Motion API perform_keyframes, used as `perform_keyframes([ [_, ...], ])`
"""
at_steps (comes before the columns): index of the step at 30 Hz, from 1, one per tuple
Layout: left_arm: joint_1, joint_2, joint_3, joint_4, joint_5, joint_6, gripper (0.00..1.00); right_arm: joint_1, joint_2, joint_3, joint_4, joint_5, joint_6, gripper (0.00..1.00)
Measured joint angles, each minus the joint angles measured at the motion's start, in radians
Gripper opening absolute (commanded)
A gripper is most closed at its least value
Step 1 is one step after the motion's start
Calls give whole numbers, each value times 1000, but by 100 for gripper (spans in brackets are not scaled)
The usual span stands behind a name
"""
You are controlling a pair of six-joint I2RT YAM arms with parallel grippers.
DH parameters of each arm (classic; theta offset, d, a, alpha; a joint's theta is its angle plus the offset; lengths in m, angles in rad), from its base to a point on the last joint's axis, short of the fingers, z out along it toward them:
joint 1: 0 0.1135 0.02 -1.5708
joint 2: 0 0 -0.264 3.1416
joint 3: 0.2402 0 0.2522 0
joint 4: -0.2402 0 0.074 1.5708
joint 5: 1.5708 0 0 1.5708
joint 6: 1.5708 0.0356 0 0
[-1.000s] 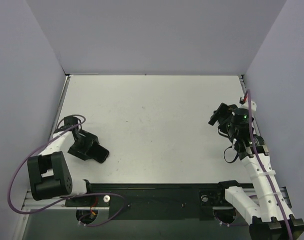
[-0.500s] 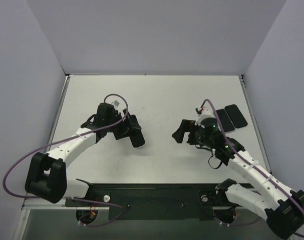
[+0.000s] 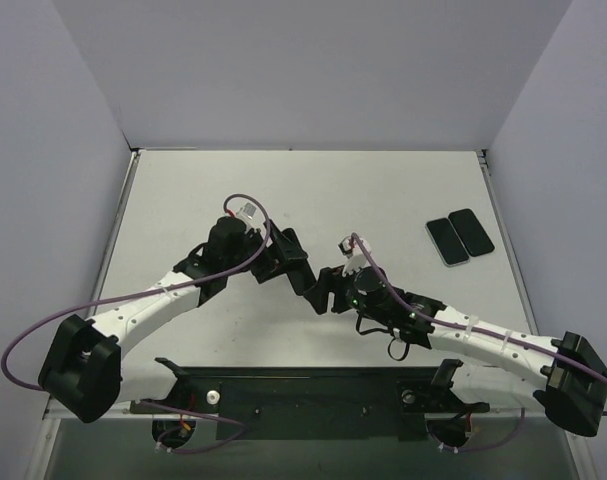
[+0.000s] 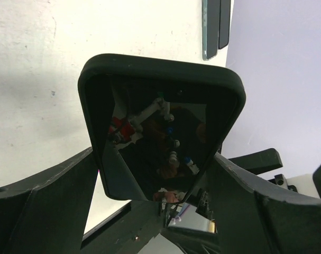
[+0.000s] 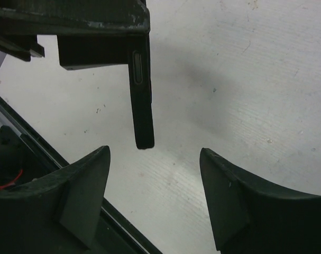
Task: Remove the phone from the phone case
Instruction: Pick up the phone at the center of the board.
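A phone in a black case [image 4: 160, 121] is held off the table between my left gripper's [image 4: 160, 180] fingers, glossy screen toward the wrist camera. In the top view the cased phone [image 3: 295, 268] sticks out from my left gripper [image 3: 283, 258] over the table's middle. My right gripper [image 3: 323, 290] is open and empty, just right of the phone's free end. In the right wrist view the cased phone [image 5: 141, 100] shows edge-on, its end just beyond my open right gripper [image 5: 154, 153] and a little left of the gap's middle, touching neither finger.
Two dark flat phone-like slabs [image 3: 459, 238] lie side by side at the back right of the table, also seen in the left wrist view [image 4: 213, 26]. The black base rail [image 3: 313, 385] runs along the near edge. Grey walls enclose three sides.
My left arm has carried the cased phone rightward to the middle. My right gripper has swung left from the two slabs and now faces the phone's end.
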Motion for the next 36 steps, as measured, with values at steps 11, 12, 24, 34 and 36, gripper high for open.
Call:
perform_keyframes([
  [11,-63,-43,-10,34,-57,-68,0,77,126,63,58,181,-2,34],
  [12,-68,-47,-10,34,-64,-73,0,80,138,72,61,188,-2,27],
  [24,-93,-67,-10,33,-80,-42,87,89,124,51,116,165,-6,0],
  [34,-14,-187,88,55,20,123,89,-104,-38,-46,198,-44,88,0],
  [36,45,-191,108,101,45,128,89,-145,-54,-62,179,-62,110,0],
])
